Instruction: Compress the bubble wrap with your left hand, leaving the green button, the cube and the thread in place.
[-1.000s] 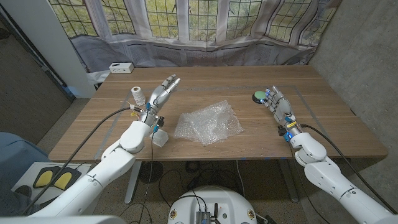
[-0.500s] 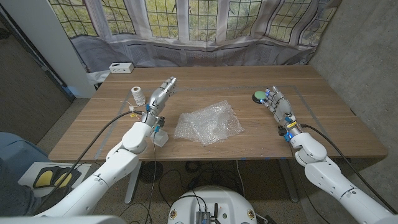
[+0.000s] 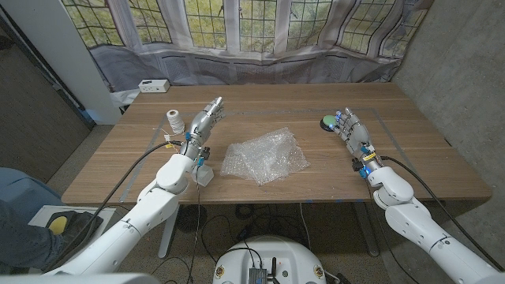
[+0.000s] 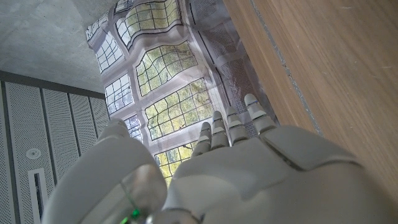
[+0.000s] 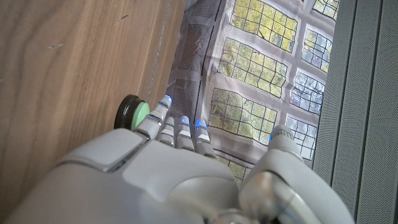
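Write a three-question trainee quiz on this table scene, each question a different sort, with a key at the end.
1. True or false: the left hand is already pressing on the bubble wrap.
2. Multiple choice: the green button lies closest to A) the thread spool, B) the right hand, C) the white cube.
3. Fill in: the bubble wrap lies between the two ____ on the wooden table.

Key:
1. False. The left hand is apart from the wrap, fingers extended and holding nothing.
2. B. The button sits just off the right hand's fingertips.
3. hands.
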Tool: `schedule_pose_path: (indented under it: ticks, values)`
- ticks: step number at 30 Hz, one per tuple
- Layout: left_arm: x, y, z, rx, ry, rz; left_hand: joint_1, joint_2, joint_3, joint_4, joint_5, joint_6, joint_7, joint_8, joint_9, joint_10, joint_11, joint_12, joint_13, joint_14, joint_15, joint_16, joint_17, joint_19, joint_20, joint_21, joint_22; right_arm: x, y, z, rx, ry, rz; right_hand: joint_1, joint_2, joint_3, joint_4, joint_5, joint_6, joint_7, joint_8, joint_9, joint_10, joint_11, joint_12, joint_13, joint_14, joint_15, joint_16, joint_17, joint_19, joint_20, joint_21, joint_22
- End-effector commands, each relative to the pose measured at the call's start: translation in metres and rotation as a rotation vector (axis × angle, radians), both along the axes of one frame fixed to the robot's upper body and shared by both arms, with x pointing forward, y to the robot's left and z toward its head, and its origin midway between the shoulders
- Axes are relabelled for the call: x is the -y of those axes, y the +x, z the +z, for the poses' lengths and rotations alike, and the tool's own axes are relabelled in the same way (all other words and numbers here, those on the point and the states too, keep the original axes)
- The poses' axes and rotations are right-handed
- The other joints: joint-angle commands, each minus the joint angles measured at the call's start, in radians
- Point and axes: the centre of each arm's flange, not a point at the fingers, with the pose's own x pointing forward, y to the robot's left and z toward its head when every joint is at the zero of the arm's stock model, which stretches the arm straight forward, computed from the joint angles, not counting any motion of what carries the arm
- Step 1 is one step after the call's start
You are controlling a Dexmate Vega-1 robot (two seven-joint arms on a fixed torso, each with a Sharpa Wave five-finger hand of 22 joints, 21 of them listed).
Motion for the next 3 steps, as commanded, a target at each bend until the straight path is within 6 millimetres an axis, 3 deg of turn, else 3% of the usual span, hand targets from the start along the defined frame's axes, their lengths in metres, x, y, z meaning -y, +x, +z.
schedule_pose_path:
  ticks: [1,3]
  values:
    - [0.001,-0.0021,0.0011,0.006,-0.015,-0.007,-0.003,-0.002,-0.004,-0.001,0.0,0.016,-0.001,0.009,0.002,0.003,0.001,0.004,0.0,0.0,0.001,0.003,-0.001,-0.005,0.0,-0.004,0.004,0.0005,-0.0009,0.0012,-0.002,-0.003,-0.002,-0.004,-0.006,-0.003,0.0,0.001,0.011,0.0,0.007,0.003,0.004,0.005,0.005,0.0,0.003,-0.001,0.0,0.002,0.002,-0.002,0.0,0.003]
    - [0.0014,-0.0027,0.0019,0.013,-0.015,-0.006,-0.003,-0.001,-0.004,-0.001,0.0,0.022,-0.002,0.011,0.002,0.004,0.0,0.005,-0.001,0.0,0.001,0.004,-0.001,-0.005,0.002,-0.005,0.004,0.0011,-0.0019,0.0011,-0.004,0.002,-0.003,-0.004,-0.005,-0.003,0.0,0.001,0.011,0.0,0.007,0.003,0.005,0.005,0.005,0.0,0.003,-0.001,0.0,0.002,0.002,-0.002,0.0,0.003]
